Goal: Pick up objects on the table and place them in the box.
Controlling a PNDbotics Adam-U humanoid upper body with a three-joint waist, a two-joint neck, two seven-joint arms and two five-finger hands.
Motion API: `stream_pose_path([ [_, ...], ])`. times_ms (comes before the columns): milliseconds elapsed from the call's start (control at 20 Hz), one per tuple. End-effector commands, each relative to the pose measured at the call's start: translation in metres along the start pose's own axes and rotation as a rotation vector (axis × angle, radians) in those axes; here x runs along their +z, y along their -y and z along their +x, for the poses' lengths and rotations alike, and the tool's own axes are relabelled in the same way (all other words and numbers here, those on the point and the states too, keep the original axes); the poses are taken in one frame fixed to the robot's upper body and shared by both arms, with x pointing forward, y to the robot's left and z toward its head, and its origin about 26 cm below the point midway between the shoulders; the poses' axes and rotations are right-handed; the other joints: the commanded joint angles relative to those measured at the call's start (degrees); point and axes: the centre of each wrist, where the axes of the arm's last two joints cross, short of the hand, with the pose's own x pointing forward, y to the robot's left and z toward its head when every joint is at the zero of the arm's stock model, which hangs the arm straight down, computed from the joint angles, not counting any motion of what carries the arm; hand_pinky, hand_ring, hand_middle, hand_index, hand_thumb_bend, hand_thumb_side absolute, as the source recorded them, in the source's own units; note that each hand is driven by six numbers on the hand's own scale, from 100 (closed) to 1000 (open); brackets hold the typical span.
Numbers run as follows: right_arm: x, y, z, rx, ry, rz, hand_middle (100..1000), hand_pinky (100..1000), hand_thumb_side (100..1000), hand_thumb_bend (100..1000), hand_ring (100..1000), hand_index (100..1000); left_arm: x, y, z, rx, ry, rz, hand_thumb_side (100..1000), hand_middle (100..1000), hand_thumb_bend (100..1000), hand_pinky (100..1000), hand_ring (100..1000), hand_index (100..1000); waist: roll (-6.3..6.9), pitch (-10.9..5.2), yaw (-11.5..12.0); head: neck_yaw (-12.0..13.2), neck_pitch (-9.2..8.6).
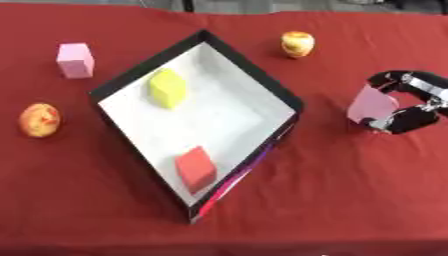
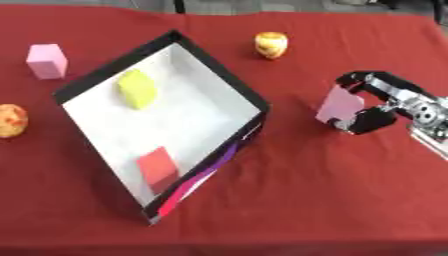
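Observation:
A white-floored box with black walls (image 1: 140, 72) lies askew in the middle of the red table. Inside it lie a yellow block (image 1: 167, 88) and a red block (image 1: 195, 167). My right hand (image 2: 385, 102) comes in from the right, its fingers and thumb open around a pink block (image 2: 339, 105) to the right of the box, at or just above the cloth. Another pink block (image 1: 75, 60) stands at the far left. One apple (image 1: 297, 44) sits behind the box, and a second apple (image 1: 39, 120) lies at the left edge. My left hand shows in neither view.
The red cloth (image 1: 350, 190) covers the whole table. The table's front edge runs along the bottom of the views. Chair or stand legs (image 2: 179, 6) show beyond the far edge.

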Motion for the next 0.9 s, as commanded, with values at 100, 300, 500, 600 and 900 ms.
stream_pose_path([
  [100,0.003,0.012,0.007,0.018,0.017,-0.038,867,991,100,450,882,904,-0.003,-0.001,0.006,-0.010,0.016,-0.009,862,804,239,723,768,832,0.11,-0.47,-0.07,-0.25,-0.87],
  [300,0.000,0.015,0.006,0.038,0.007,-0.054,871,994,100,433,891,906,-0.004,0.000,0.007,-0.010,0.017,-0.012,862,804,238,723,768,832,0.09,-0.39,-0.01,-0.41,-1.09],
  [500,-0.001,0.019,0.006,0.056,0.008,-0.084,870,992,100,453,897,907,-0.003,-0.001,0.006,-0.013,0.015,-0.011,865,804,239,723,768,832,-0.05,-0.23,-0.07,-0.36,-0.93],
  [600,-0.002,0.020,0.004,0.074,0.000,-0.087,873,992,100,454,903,910,-0.003,0.000,0.006,-0.011,0.015,-0.014,865,804,240,724,768,831,-0.12,-0.16,-0.06,-0.38,-0.95],
  [900,-0.006,0.022,-0.002,0.113,-0.015,-0.088,877,994,100,451,916,911,-0.003,-0.001,0.006,-0.012,0.014,-0.012,866,803,239,724,768,831,-0.06,-0.01,0.05,-0.28,-1.01],
])
